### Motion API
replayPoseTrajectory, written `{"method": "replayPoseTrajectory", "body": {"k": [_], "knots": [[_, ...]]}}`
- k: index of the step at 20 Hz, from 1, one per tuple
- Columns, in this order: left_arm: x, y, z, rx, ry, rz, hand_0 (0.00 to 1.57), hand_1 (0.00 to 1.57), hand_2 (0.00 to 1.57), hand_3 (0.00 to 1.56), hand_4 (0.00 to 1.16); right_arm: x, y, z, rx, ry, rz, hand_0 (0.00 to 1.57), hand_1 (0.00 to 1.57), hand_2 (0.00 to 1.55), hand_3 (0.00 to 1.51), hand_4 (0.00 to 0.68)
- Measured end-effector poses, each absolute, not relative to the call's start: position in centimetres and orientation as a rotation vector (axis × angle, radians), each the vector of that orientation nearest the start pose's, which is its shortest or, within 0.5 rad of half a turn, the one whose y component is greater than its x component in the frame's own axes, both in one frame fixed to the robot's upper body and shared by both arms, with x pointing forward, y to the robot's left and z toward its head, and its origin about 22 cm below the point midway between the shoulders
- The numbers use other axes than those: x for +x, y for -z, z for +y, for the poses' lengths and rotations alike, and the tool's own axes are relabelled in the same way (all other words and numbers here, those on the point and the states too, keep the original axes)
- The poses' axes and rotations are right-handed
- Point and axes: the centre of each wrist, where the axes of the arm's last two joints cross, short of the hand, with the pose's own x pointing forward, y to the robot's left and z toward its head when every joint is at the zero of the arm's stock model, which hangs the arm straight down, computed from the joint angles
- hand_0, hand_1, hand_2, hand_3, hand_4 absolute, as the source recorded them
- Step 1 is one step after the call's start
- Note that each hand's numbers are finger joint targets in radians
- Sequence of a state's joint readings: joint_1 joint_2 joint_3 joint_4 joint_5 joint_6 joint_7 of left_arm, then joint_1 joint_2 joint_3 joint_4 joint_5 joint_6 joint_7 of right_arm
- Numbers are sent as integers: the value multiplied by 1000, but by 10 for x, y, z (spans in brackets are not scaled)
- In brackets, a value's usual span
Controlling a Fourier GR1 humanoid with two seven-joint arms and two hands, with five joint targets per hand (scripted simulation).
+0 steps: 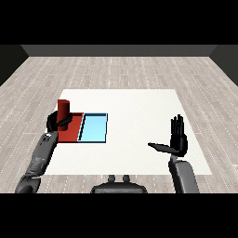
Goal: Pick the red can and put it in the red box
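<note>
Beneath both hands a white table (135, 135) was spread, set on a pale wood-plank floor (121, 69) that was bounded at the back by a dark wall (116, 50). Around the red can (63, 110) the fingers of the left hand (56, 122) were seen curled, with the can held upright and its top raised above the hand. Directly under and behind that hand the red tray (73, 132) was laid, and just to the hand's right the light blue tray (94, 128) was placed, the two trays being set side by side and touching. Well apart from these, on the right side of the table, the right hand (177, 142) was held raised with its fingers straight and pointed upward and its thumb stretched out toward the trays; nothing was gripped by it. Each grey forearm was cut off by the lower edge of the view. The can's base was seen below the left thumb, but whether it was resting on the red tray or was held above it could not be told.
</note>
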State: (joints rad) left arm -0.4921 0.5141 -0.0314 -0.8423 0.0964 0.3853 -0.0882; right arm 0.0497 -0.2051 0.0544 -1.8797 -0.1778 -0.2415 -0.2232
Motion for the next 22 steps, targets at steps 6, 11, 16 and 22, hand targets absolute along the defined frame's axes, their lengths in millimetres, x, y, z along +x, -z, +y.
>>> {"method": "replayPoseTrajectory", "body": {"k": [6,11,16,22], "knots": [[355,-4,387,778,50,-1281,1564,1564,1486,1365,958,233,-66,-249,-150,66,-2048,0,0,0,0,0],[349,30,380,794,79,-1154,563,563,632,494,760,246,-53,-246,-195,29,-2026,0,0,0,0,0],[339,49,377,735,99,-1104,0,0,0,0,629,252,-44,-248,-221,19,-2022,0,0,0,0,0],[344,40,385,726,270,-992,0,0,0,0,0,252,-37,-248,-212,19,-2031,0,0,0,0,0]]}}
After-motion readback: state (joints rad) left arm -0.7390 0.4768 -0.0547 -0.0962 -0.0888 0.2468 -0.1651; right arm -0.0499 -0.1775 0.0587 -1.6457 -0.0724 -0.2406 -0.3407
